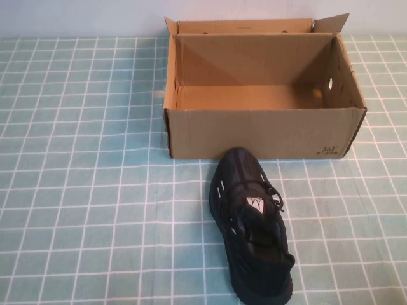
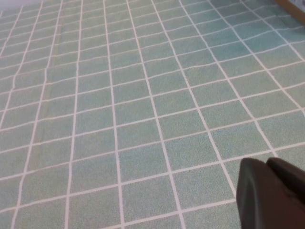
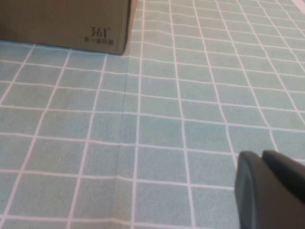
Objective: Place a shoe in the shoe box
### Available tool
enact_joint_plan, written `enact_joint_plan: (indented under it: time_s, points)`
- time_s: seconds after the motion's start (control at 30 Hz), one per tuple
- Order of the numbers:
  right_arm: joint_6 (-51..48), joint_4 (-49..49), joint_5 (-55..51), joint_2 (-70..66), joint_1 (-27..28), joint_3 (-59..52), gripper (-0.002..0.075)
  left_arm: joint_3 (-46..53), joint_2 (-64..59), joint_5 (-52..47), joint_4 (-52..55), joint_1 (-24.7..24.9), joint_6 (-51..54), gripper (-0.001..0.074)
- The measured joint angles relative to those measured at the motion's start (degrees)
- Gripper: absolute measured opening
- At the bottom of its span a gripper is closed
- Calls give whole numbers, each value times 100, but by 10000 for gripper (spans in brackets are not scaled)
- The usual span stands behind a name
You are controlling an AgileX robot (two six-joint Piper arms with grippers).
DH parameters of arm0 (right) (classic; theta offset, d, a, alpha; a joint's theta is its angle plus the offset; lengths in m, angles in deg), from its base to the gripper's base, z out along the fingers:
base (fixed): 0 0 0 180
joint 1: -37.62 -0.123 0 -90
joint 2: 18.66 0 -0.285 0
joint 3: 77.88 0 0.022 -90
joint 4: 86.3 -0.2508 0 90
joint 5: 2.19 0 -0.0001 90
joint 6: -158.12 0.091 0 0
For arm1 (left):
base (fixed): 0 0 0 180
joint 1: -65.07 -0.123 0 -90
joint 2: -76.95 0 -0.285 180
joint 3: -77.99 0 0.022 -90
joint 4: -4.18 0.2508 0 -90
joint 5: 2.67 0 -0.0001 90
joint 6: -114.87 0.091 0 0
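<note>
The black knit shoe [image 1: 254, 222] lies on the checked cloth just in front of the shoe box, toe toward the box and heel toward me, white tongue label up. The brown cardboard shoe box [image 1: 254, 133] stands open and empty at the back centre, with a round hole [image 1: 332, 83] in its right end; its printed corner also shows in the right wrist view [image 3: 62, 21]. Neither arm shows in the high view. My left gripper [image 2: 267, 163] is shut and empty over bare cloth. My right gripper [image 3: 262, 155] is shut and empty over cloth, near the box's front right corner.
A teal cloth with a white grid [image 1: 82, 190] covers the whole table. The box's flaps [image 1: 241, 27] stand up along its far side. A sliver of brown [image 2: 294, 5] shows at the edge of the left wrist view.
</note>
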Motion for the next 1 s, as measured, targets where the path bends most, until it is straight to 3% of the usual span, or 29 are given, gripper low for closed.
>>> enact_joint_plan:
  time_s: [0.77,1.0]
  points:
    - [24,-38,554,0,0,0,-8,0,0,0,0,0,0,-4]
    - [73,-513,611,0,0,0,-8,0,0,0,0,0,0,-4]
